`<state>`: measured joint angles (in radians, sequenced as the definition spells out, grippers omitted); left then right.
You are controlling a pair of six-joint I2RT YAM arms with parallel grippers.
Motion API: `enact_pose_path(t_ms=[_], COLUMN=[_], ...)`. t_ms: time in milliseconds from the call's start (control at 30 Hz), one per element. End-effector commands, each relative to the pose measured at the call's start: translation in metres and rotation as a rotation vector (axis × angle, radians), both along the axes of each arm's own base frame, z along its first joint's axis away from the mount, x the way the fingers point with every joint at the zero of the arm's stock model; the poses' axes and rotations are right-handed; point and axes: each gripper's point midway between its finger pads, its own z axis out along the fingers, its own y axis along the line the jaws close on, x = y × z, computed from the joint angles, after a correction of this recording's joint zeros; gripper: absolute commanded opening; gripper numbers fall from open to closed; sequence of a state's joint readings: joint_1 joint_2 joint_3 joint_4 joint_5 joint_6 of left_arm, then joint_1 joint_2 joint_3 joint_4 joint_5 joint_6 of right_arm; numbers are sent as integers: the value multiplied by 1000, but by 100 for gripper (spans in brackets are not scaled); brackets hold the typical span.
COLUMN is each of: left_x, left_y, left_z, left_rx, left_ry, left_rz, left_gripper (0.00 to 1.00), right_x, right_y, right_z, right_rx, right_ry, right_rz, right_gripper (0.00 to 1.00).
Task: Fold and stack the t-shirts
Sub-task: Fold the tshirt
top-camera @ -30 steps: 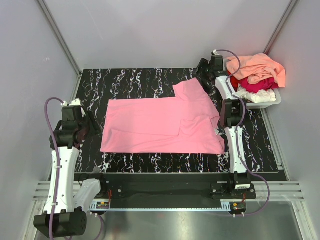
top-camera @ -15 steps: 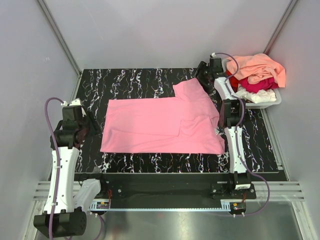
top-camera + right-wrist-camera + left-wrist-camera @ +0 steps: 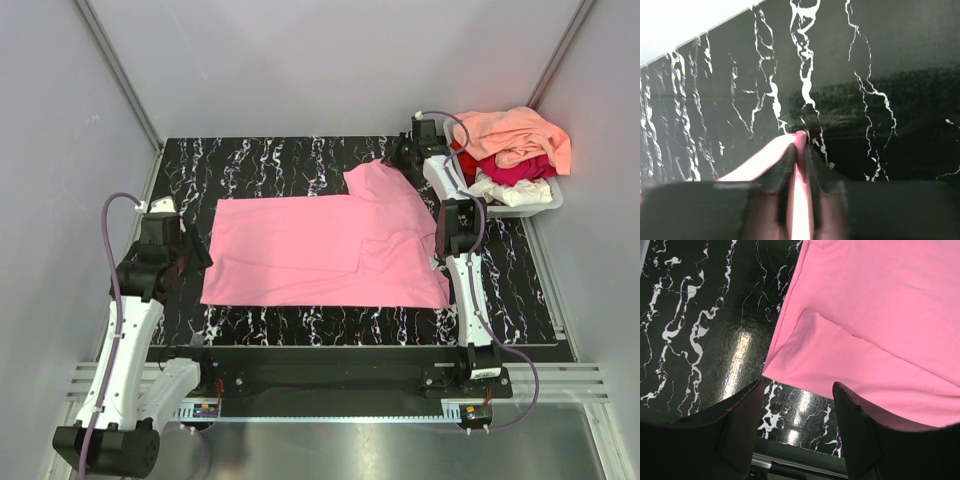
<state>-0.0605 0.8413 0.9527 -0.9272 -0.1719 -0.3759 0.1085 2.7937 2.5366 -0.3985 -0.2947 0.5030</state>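
Leftmost, at the left edge of the black marbled table (image 3: 270,160): left gripper (image 3: 193,255), hovering well above it with jaws apart and nothing between them (dark fingers (image 3: 740,415) framing the near-left corner of the cloth in the wrist view). Next, across the table's middle: pink t-shirt (image 3: 310,250), lying flat, long axis running along the table's width, hem toward the table's left edge, shoulder end toward its right. Left portion smooth; right portion doubled over, with a few creases. One sleeve (image 3: 375,180) sticking out toward the table's far edge. At that sleeve's far tip, toward the table's far right: right gripper (image 3: 398,155), jaws pinched together on the pink cloth, a thin fold of it squeezed between them just above the table top. Farthest right, at the table's far right corner: grey tub (image 3: 535,208), heaped with a peach-orange tee (image 3: 510,135) on top, a crimson tee (image 3: 520,168) under it, a white tee (image 3: 505,190) lowest.
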Motion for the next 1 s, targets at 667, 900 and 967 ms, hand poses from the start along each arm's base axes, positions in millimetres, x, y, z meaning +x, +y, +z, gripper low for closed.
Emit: enact_pose_path(t_ms=[667, 900, 967], left_x=[192, 252, 266], left_y=[4, 12, 14], left_z=[-22, -79, -81], left_rx=[-161, -158, -163], left_ry=[-10, 97, 99], left_rz=[101, 122, 120], left_gripper=[49, 45, 44], right_x=[-103, -180, -196], right_y=[66, 68, 66], right_z=[160, 170, 158], right_rx=[-49, 6, -1], right_ry=[-134, -105, -76], right_rz=[144, 162, 169], right_gripper=[0, 0, 0])
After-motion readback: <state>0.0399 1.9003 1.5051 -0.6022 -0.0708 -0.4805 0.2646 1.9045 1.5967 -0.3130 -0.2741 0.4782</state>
